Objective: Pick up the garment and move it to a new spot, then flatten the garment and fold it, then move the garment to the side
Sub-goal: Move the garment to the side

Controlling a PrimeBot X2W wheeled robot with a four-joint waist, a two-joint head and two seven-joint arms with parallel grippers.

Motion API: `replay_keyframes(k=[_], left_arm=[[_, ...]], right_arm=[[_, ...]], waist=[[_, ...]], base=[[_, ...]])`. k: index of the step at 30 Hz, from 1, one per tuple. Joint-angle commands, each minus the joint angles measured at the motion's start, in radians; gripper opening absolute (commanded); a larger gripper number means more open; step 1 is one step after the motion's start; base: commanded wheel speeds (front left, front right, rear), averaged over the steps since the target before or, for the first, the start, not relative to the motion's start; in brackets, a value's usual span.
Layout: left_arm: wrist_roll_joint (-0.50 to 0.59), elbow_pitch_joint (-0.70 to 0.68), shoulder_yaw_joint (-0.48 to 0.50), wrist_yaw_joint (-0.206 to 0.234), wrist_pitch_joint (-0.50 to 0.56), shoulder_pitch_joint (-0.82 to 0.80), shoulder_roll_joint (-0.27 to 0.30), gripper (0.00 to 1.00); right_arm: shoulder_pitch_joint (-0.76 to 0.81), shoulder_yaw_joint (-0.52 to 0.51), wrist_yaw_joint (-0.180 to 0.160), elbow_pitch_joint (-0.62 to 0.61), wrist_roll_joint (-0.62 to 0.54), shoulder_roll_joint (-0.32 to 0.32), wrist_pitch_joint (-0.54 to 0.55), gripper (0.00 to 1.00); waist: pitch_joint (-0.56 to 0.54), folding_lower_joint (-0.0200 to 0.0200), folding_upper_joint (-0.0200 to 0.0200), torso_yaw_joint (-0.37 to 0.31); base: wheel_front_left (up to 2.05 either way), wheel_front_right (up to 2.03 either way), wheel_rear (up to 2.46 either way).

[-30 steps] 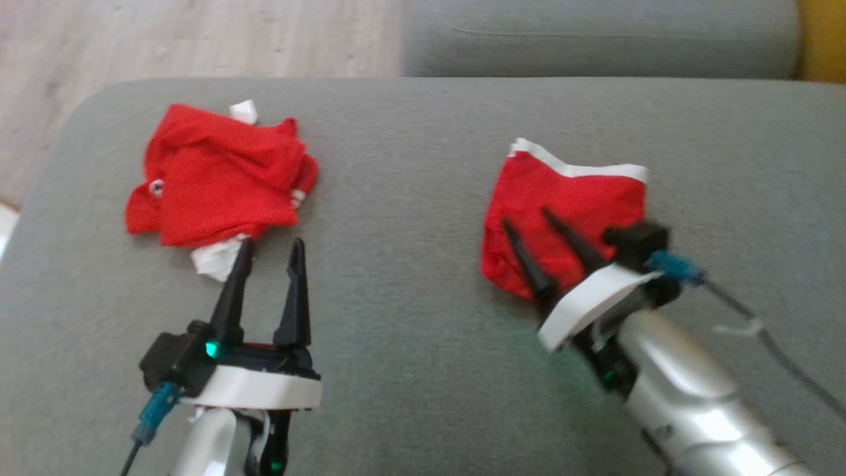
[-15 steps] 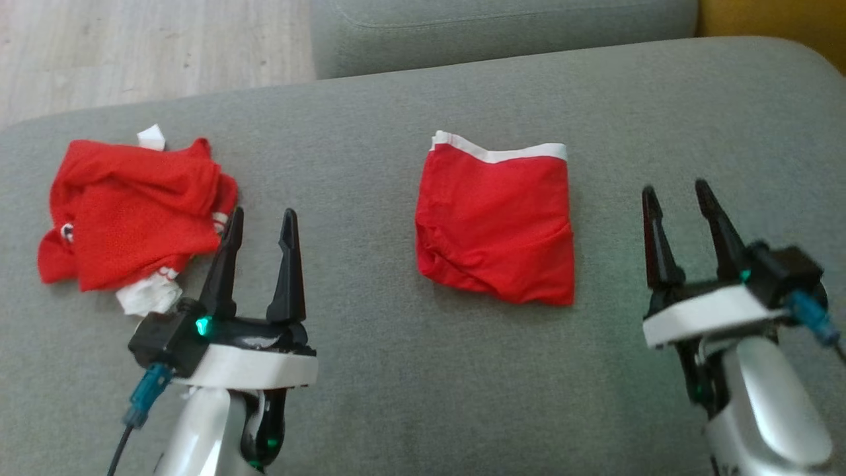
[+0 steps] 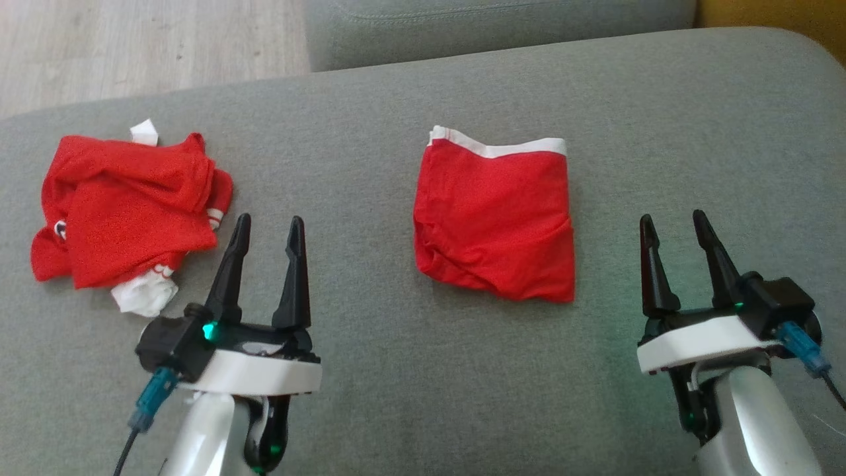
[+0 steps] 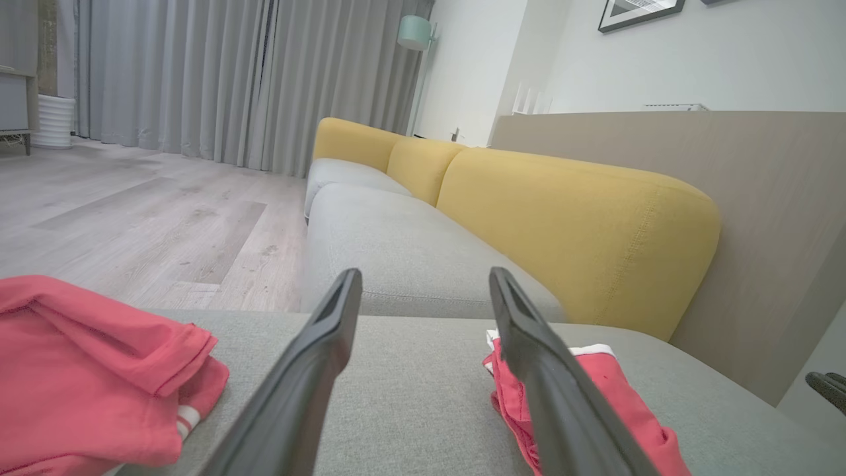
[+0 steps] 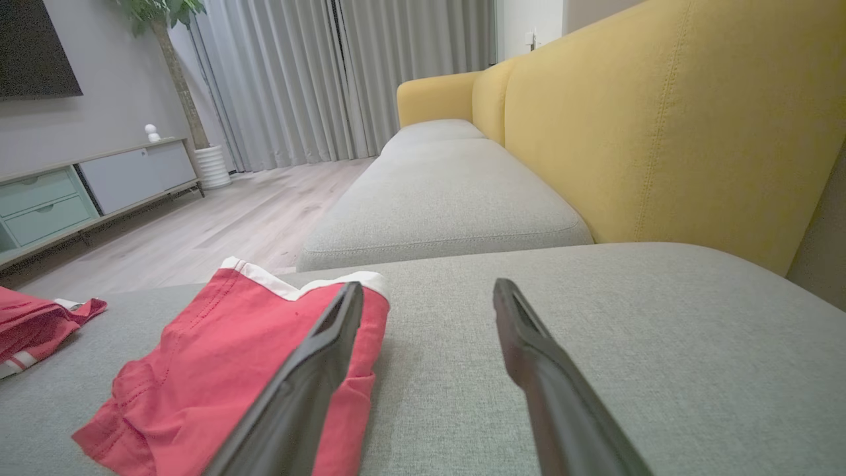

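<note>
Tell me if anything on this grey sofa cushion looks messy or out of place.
Yes: the crumpled red garment at the left lies bunched in a heap, white trim poking out top and bottom. The folded red garment in the middle lies flat and neat by comparison. Nothing else stands out.

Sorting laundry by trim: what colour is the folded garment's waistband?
White; the waistband shows best in the head view.
</note>
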Motion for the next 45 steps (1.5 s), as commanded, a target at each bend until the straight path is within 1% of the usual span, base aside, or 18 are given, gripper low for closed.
replay_keyframes(k=[1,6,12,13,23,28,29,30,31,35,38,41,45], left_arm=[[0.002,-0.029,0.019,0.002,-0.005,-0.028,0.006,1.0],[0.001,-0.028,0.001,0.002,-0.005,-0.035,0.006,1.0],[0.0,-0.022,-0.017,0.002,-0.005,-0.055,0.006,1.0],[0.0,-0.022,-0.017,0.002,-0.005,-0.055,0.006,1.0],[-0.013,-0.015,-0.059,0.002,-0.005,-0.098,0.006,1.0],[-0.014,-0.011,-0.07,0.002,-0.005,-0.111,0.006,1.0],[-0.013,-0.013,-0.07,0.002,-0.005,-0.112,0.006,1.0],[-0.013,-0.014,-0.069,0.002,-0.005,-0.113,0.006,1.0],[-0.013,-0.014,-0.068,0.002,-0.005,-0.113,0.006,1.0],[-0.012,-0.017,-0.075,0.002,-0.005,-0.121,0.006,1.0],[-0.013,-0.022,-0.079,0.002,-0.005,-0.128,0.006,1.0],[-0.013,-0.026,-0.089,0.002,-0.005,-0.136,0.006,1.0],[-0.016,-0.029,-0.111,0.002,-0.005,-0.152,0.006,1.0]], right_arm=[[-0.048,0.017,-0.001,-0.021,-0.012,0.003,-0.011,1.0],[-0.098,0.013,-0.001,0.059,-0.029,0.004,-0.011,1.0],[-0.191,0.033,-0.001,0.197,0.008,0.004,0.006,1.0],[-0.191,0.033,-0.001,0.197,0.008,0.004,0.006,1.0],[-0.336,0.06,-0.001,0.452,0.156,0.004,0.077,1.0],[-0.392,0.083,-0.001,0.558,0.172,0.004,0.071,1.0],[-0.412,0.09,-0.001,0.592,0.16,0.004,0.057,0.95],[-0.421,0.092,-0.001,0.605,0.151,0.004,0.048,0.41],[-0.432,0.093,-0.001,0.616,0.138,0.004,0.038,0.0],[-0.466,0.104,-0.001,0.646,0.088,0.002,0.01,0.0],[-0.482,0.12,-0.001,0.653,0.049,-0.01,0.001,0.0],[-0.49,0.148,-0.001,0.652,0.021,-0.037,-0.004,0.0],[-0.497,0.213,-0.001,0.639,0.002,-0.094,-0.003,0.0]], waist=[[0.006,0.0,0.0,0.01],[0.024,0.0,0.0,0.039],[0.068,0.0,0.0,0.088],[0.068,0.0,0.0,0.088],[0.155,0.0,0.0,0.184],[0.177,0.0,0.0,0.212],[0.182,0.0,0.0,0.215],[0.184,0.0,0.0,0.215],[0.185,0.0,0.0,0.213],[0.182,0.0,0.0,0.194],[0.172,0.0,0.0,0.167],[0.161,0.0,0.0,0.133],[0.152,0.0,0.0,0.086]], base=[[0.0,0.0,0.0],[0.0,0.0,0.0],[0.0,0.0,0.0],[0.0,0.0,0.0],[0.0,0.0,0.0],[0.0,0.0,0.0],[0.0,0.0,0.0],[0.0,0.0,0.0],[0.0,0.0,0.0],[0.0,0.0,0.0],[0.0,0.0,0.0],[0.0,0.0,0.0],[0.0,0.0,0.0]])
